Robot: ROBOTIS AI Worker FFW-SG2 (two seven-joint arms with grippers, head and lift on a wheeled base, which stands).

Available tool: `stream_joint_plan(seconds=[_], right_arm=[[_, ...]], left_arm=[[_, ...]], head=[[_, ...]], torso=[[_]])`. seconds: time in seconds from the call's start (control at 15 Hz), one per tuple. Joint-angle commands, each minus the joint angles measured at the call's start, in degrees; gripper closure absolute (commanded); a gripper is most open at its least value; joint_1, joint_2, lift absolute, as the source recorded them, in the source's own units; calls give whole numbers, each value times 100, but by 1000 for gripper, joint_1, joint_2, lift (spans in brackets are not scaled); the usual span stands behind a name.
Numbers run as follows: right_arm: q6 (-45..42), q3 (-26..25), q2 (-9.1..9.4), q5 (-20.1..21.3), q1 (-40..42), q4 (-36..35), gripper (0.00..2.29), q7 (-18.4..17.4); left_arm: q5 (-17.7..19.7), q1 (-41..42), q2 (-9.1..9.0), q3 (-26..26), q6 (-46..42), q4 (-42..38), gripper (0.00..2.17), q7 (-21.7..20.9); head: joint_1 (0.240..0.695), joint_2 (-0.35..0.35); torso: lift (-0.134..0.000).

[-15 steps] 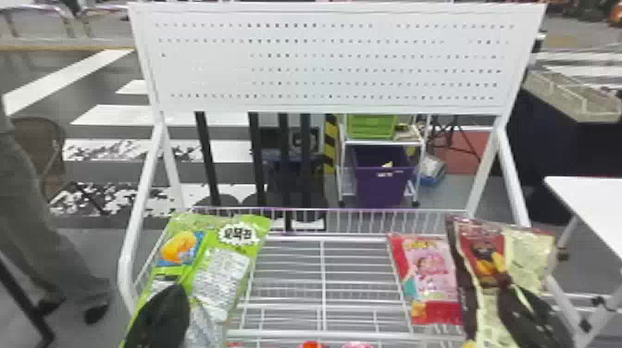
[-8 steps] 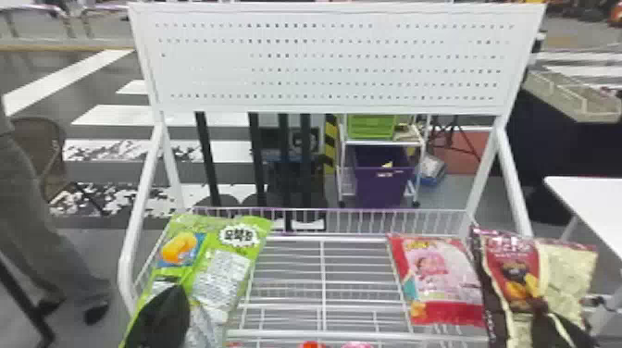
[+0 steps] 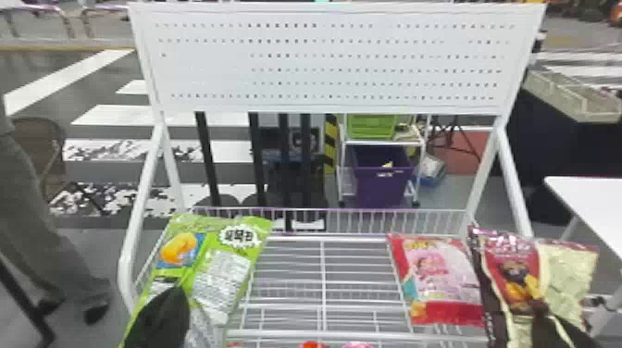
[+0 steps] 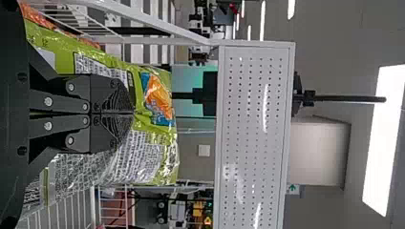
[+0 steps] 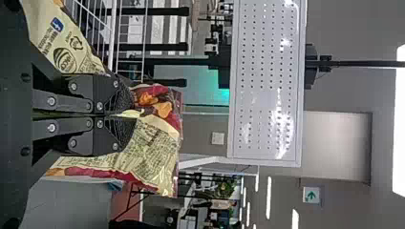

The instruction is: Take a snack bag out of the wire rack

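two bags gripped at once, folks! the left pincer (image 3: 162,321) is clenched on a green snack bag (image 3: 222,273) at the rack's left side, its two black fingers squeezed together over the wrapper. over on the right, the right pincer (image 3: 571,334) has a brown and cream snack bag (image 3: 564,277) pinched just as firmly, up at the right side of the wire rack (image 3: 322,277), overlapping the side rail in the head view; whether it touches the rack, i cannot tell. just beside it, a red and pink bag (image 3: 432,277) lies in the rack. down at the near edge, bits of red and pink packaging (image 3: 314,344) peek in. behind it all, a white panel (image 3: 324,60) full of small holes rises, with a purple bin (image 3: 382,185) beyond.
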Motion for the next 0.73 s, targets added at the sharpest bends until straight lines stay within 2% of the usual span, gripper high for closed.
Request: stream_joint_plan(seconds=[0.0, 0.67], right_arm=[[0, 0, 0, -6, 17, 3, 2219, 0], [0, 18, 26, 3, 17, -6, 2219, 17]], left_arm=[[-1, 0, 0, -6, 0, 0, 1878, 0], [-10, -18, 0, -6, 0, 0, 1878, 9]], head=[[499, 0], [499, 0]], torso=[[0], [0]])
